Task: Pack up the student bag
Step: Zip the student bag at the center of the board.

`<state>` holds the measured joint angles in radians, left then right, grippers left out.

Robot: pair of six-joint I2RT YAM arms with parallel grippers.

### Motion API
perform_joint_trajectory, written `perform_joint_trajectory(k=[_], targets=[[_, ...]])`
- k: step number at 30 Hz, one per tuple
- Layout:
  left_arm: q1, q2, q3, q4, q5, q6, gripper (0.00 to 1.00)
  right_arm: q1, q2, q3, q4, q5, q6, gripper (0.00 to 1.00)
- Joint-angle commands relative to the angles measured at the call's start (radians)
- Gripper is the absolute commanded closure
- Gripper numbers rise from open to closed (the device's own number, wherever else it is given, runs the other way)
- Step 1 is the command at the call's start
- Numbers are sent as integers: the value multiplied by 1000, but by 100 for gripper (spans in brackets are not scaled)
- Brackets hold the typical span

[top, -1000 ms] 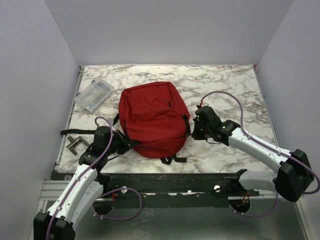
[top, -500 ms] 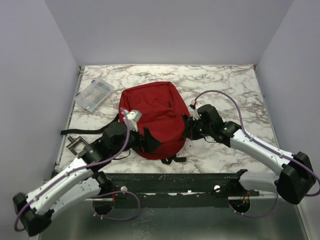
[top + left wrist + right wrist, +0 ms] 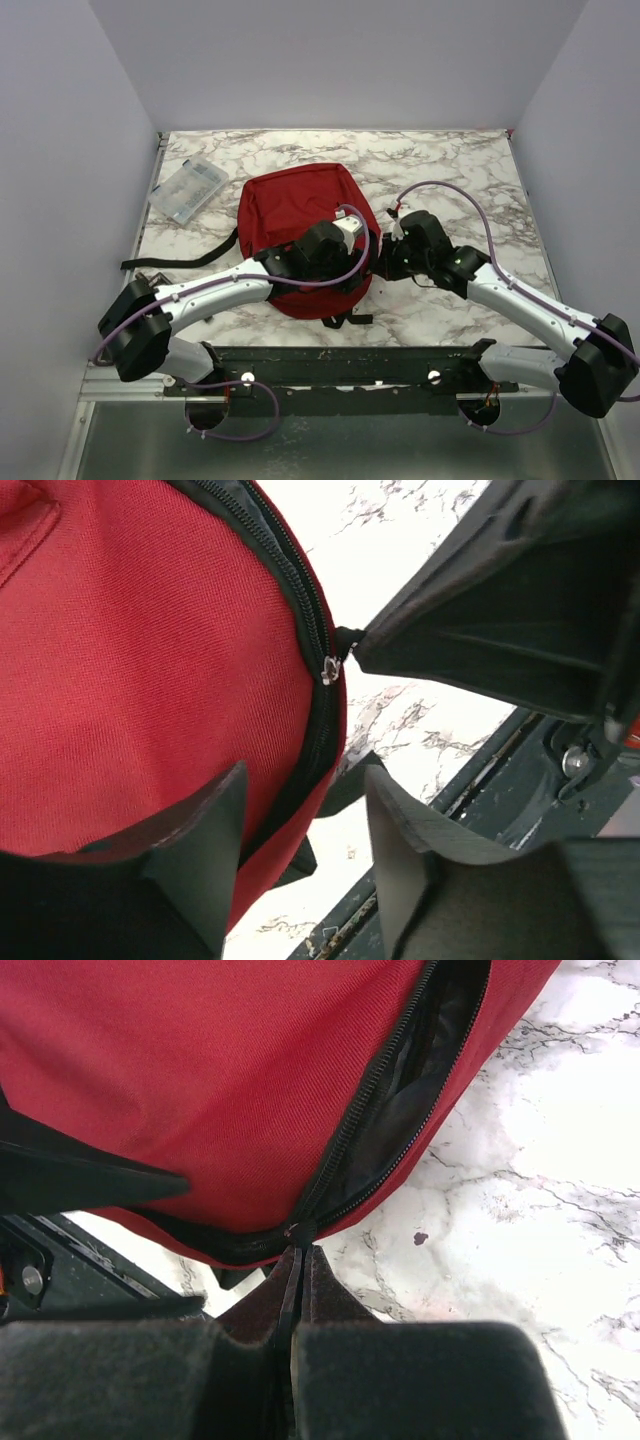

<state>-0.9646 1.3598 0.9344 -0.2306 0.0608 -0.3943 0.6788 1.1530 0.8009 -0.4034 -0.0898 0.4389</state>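
Packing had barely started, by my read. The dark red soft fabric backpack (image 3: 290,205) lay flat mid-way across the white marbled surface (image 3: 450,170), its black curved zipper (image 3: 372,1095) only partly undone, and the clear plastic case (image 3: 188,190) sat well apart at the far left, not yet inside. The right pincer (image 3: 296,1255) was clenched on the zipper pull (image 3: 332,665) - the left pincer (image 3: 303,780) hovered released just over the zipper. The bag's long axis ran near-to-far, rounded end toward the arms.
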Motion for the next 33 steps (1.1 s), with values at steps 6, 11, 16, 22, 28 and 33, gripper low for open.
perform_joint_trajectory(k=[6, 11, 16, 22, 28, 33], targets=[[-9, 99, 32, 24, 53, 6, 51, -2, -35, -13, -5, 39, 5, 100], [-14, 98, 7, 21, 86, -13, 55, -2, -27, 4, -16, 60, 8, 100], [-19, 101, -14, -2, 94, -4, 87, -2, -17, -3, -17, 159, 36, 100], [-27, 44, -77, -20, 87, 25, 100, -8, 39, 45, -60, 416, 110, 100], [-34, -31, -141, -25, 100, 41, 100, -71, 169, 137, -21, 469, 76, 100], [-36, -72, -181, -18, 107, 52, 100, -87, 310, 216, 85, 476, 8, 100]])
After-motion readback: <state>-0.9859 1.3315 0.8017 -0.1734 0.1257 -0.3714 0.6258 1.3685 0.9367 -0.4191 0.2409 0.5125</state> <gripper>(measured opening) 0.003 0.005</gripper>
